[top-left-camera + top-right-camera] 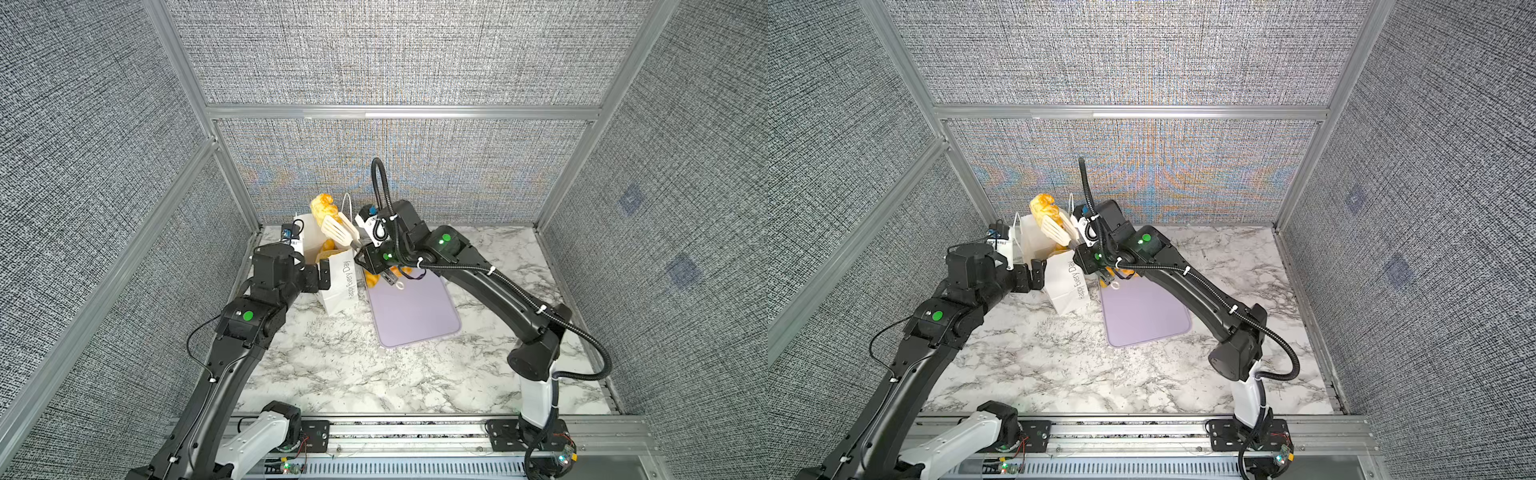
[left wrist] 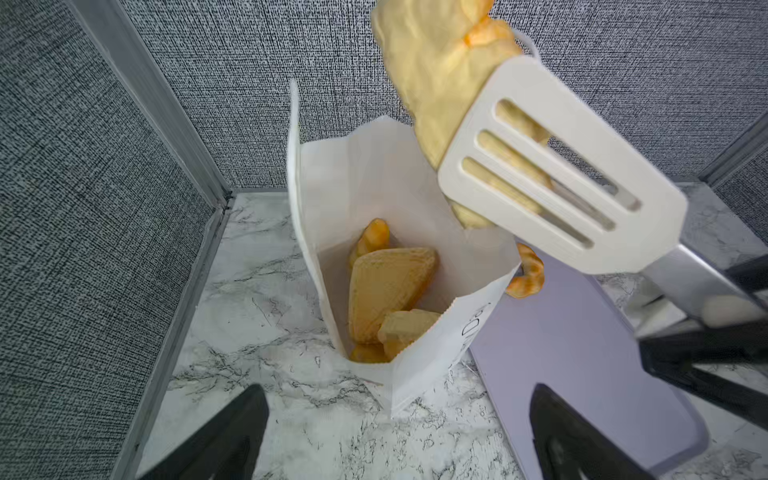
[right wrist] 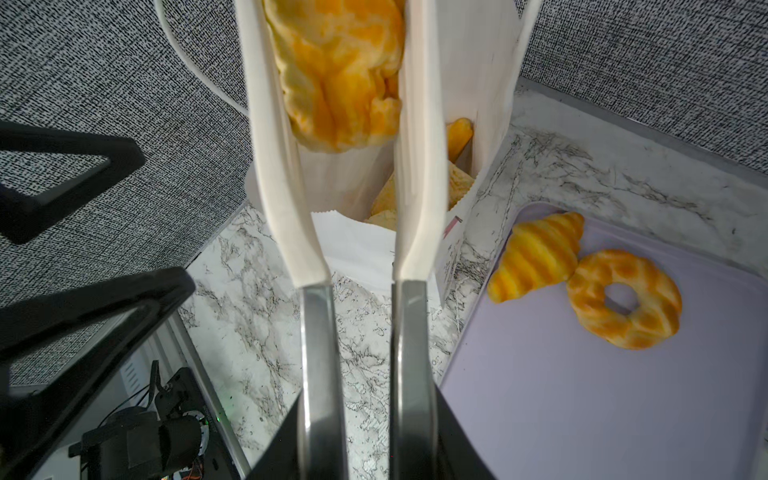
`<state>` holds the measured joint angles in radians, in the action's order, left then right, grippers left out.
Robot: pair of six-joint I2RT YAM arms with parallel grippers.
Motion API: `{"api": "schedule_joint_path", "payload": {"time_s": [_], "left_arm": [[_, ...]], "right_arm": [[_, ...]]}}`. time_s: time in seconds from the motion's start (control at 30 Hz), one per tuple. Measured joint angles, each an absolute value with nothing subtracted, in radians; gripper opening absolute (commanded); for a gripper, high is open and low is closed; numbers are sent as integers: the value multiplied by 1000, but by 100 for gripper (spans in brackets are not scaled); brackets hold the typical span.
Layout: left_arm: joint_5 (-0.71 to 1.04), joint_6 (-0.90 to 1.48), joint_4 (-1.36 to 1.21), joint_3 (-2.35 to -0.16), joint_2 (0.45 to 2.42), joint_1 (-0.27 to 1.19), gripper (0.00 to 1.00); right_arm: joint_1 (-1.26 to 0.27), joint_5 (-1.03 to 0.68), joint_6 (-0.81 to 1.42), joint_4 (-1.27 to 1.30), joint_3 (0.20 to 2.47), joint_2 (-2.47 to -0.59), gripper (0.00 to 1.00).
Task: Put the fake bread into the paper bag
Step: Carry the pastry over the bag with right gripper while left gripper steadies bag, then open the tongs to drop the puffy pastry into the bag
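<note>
My right gripper (image 3: pixel 365 436) is shut on the metal arms of white slotted tongs (image 3: pixel 282 187). The tongs pinch a golden piece of fake bread (image 1: pixel 322 208) in the air above the open mouth of the white paper bag (image 1: pixel 340 286). Several pieces of fake bread (image 2: pixel 386 286) lie inside the bag (image 2: pixel 340 187). A striped croissant (image 3: pixel 536 257) and a ring-shaped one (image 3: pixel 623 299) lie on the lavender tray (image 3: pixel 602 395). My left gripper (image 2: pixel 397 390) is open and holds nothing, close to the bag's near-left side in both top views.
The lavender tray (image 1: pixel 415 316) lies on the marble table just right of the bag. The bag stands near the back-left corner, close to the grey fabric walls and aluminium frame posts. The right arm stretches across the tray's far end.
</note>
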<state>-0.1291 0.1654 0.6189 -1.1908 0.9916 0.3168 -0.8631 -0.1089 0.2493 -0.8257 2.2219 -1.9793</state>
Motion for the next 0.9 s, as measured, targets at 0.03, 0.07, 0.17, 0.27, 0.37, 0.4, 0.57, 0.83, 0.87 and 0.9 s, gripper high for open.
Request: {"api": "schedule_joint_path", "payload": {"time_s": [0.03, 0.07, 0.17, 0.27, 0.37, 0.4, 0.57, 0.83, 0.87, 0.9], "left_arm": [[-127, 166, 619, -1185, 988, 309, 100], [-123, 167, 619, -1179, 985, 304, 99], [-104, 170, 618, -1170, 981, 296, 99], [-102, 169, 619, -1167, 982, 294, 99], [-101, 164, 620, -1166, 979, 294, 99], [-102, 164, 620, -1164, 975, 294, 99], [-99, 160, 621, -1153, 960, 294, 99], [-44, 158, 614, -1140, 961, 294, 99], [-39, 158, 612, -1141, 961, 294, 99], [-31, 158, 608, -1142, 960, 294, 99]], "right_arm": [[-863, -108, 251, -828, 2228, -1986, 35], [-863, -108, 251, -830, 2233, -1991, 36], [-863, -99, 251, -843, 2241, -2003, 37], [-863, -85, 251, -865, 2250, -2013, 40], [-862, -78, 251, -887, 2257, -2021, 43], [-862, -74, 251, -888, 2257, -2022, 44], [-861, -50, 250, -907, 2261, -2022, 50], [-857, -31, 246, -913, 2263, -2013, 57], [-857, -30, 246, -913, 2263, -2012, 57], [-857, -30, 246, -913, 2263, -2011, 57]]}}
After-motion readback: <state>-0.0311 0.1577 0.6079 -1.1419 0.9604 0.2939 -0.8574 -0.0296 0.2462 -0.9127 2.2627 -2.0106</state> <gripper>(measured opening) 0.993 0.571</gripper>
